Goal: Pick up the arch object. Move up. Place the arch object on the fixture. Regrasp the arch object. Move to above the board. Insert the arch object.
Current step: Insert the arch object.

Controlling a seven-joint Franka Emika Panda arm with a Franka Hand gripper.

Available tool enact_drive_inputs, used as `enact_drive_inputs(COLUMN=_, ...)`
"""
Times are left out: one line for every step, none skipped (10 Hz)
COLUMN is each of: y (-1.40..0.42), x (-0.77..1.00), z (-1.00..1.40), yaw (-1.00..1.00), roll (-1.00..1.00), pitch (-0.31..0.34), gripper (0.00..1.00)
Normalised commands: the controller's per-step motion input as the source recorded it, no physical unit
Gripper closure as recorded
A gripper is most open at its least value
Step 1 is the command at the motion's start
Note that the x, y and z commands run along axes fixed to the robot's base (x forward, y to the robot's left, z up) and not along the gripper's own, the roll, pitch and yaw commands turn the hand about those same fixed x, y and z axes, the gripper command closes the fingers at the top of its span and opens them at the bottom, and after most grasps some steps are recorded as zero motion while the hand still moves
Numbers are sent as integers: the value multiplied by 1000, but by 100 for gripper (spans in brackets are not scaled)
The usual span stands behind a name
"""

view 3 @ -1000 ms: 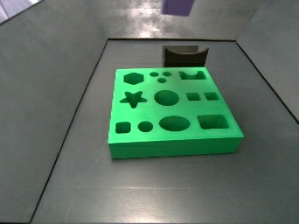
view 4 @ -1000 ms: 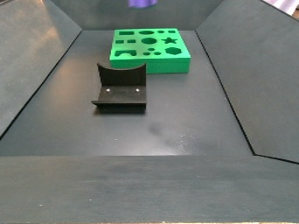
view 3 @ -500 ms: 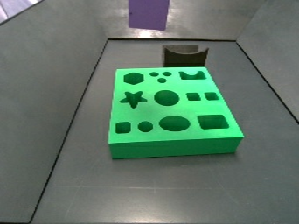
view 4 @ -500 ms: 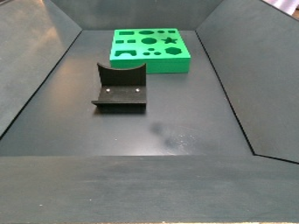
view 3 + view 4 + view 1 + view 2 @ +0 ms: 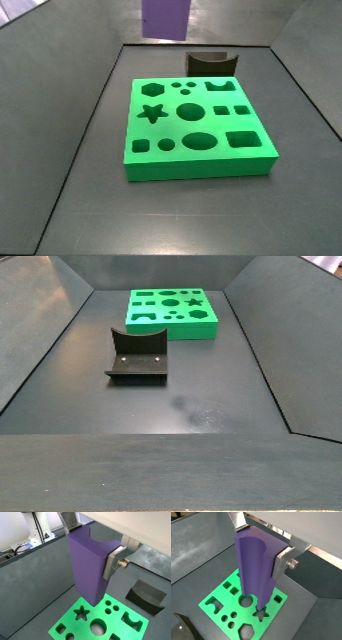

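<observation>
- One purple arch object [image 5: 88,567] hangs upright in both wrist views, clamped between the flat silver fingers [image 5: 113,561] of the gripper [image 5: 264,554], whose jaws are closed against its sides.
- In both wrist views the block's lower end hangs above the board [image 5: 221,604], clear of its surface; in one it lines up over the star cut-out [image 5: 262,614], though how high it is cannot be told.
- In a side view, only the lower part of the arch object [image 5: 164,18] shows, at the top edge of the frame, above and behind the board [image 5: 195,128]; the gripper itself is out of that frame.
- The fixture [image 5: 211,62] stands on the dark floor just behind the board's far edge in that side view.
- In a side view from the opposite end, the fixture [image 5: 138,354] sits left of centre, with the board [image 5: 171,312] beyond it near the top; neither arch object nor gripper shows there.
- The fixture [image 5: 148,596] also appears at the right edge of a wrist view.
</observation>
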Motion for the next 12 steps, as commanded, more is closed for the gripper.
enact_drive_inputs(y=343, x=1000, z=-463, yaw=-157, roll=101, pitch=0, gripper=100)
enact_drive_inputs(y=403, x=1000, z=-591, yaw=-126, roll=0, pitch=24, gripper=100)
enact_drive_inputs(y=369, x=1000, z=-603, yaw=-134, roll=16, pitch=34, gripper=100)
enact_drive_inputs(y=366, x=1000, z=-634, yaw=-126, roll=34, pitch=51, gripper=100)
enact_drive_inputs(y=323, x=1000, z=-574, yaw=-129, roll=1, pitch=10, gripper=100)
enact_drive_inputs(y=280, x=1000, z=-506, yaw=-151, roll=0, pitch=0, gripper=100)
enact_drive_inputs(y=271, x=1000, z=-477, yaw=-163, roll=0, pitch=0, gripper=100)
enact_drive_inputs(y=274, x=1000, z=-469, yaw=-160, roll=0, pitch=0, gripper=100)
enact_drive_inputs(y=283, x=1000, z=-449, yaw=-146, roll=-43, pitch=-19, gripper=100)
enact_drive_inputs(y=286, x=1000, z=-440, yaw=-134, roll=-104, pitch=-50, gripper=100)
enact_drive_inputs(y=249, x=1000, z=-483, yaw=-131, roll=-103, pitch=-43, gripper=100)
enact_drive_inputs(y=251, x=1000, z=-477, yaw=-134, roll=-109, pitch=-49, gripper=100)
